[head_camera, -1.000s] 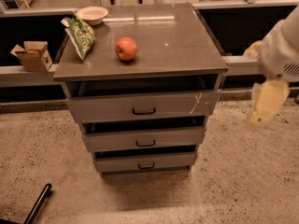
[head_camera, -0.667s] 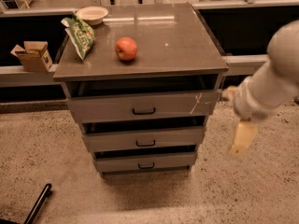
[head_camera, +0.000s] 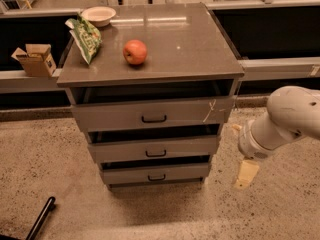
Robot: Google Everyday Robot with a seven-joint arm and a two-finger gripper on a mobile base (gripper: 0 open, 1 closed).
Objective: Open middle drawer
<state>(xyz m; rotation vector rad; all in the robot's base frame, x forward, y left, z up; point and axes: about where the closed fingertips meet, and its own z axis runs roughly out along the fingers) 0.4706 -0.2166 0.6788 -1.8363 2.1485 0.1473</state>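
middle drawer (head_camera: pixel 155 149) grey | apple (head_camera: pixel 135 52) red | bag (head_camera: pixel 86 39) green-white | jaws cream, right of cabinet (head_camera: pixel 190 44)

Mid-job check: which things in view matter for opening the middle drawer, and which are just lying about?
For the job: middle drawer and its loop handle; gripper, low, right of the cabinet, touching nothing.

Lying about: apple, green bag and bowl on the cabinet's top; cardboard box on the left ledge; top drawer; bottom drawer.
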